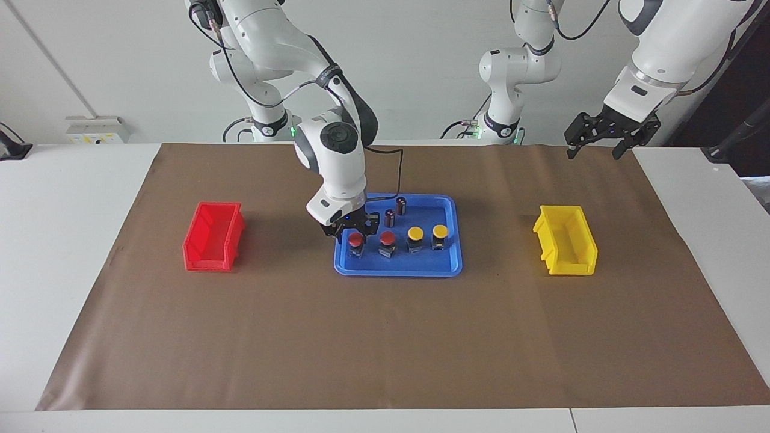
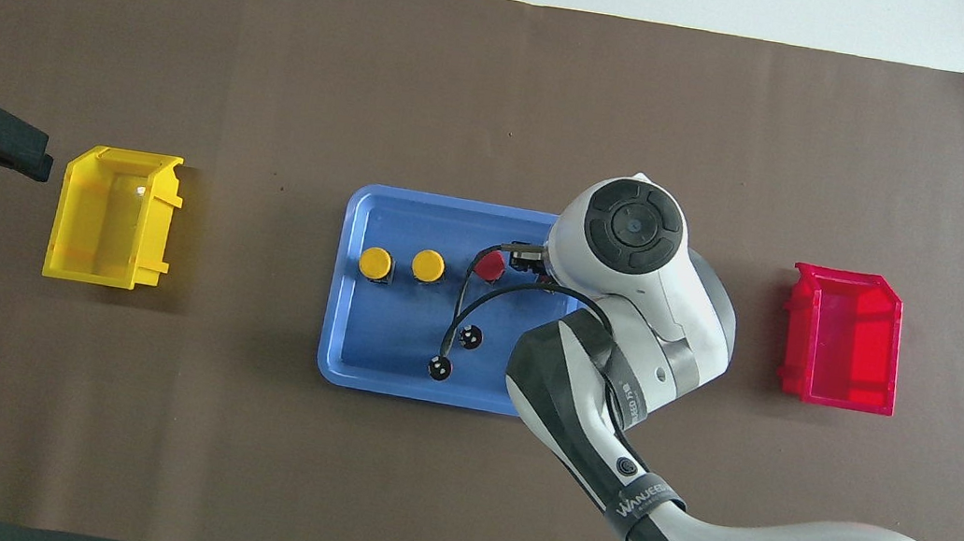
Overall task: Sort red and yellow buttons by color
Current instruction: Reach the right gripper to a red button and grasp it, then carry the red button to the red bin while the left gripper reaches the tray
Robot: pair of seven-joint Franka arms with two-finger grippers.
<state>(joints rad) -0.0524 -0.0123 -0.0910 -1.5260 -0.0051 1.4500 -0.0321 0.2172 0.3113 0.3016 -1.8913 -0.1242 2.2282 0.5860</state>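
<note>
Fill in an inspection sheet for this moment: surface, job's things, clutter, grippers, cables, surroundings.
Surface: brown paper sheet over white table.
Job's things: two red-capped buttons and two yellow-capped buttons in one row on blue plastic tray; red plastic bin and yellow plastic bin hold no buttons.
Clutter: two dark capless cylinders on tray.
Grippers: right gripper at end red button; left gripper open, waiting.
Cables: black cable on right arm.
Surroundings: white wall.
</note>
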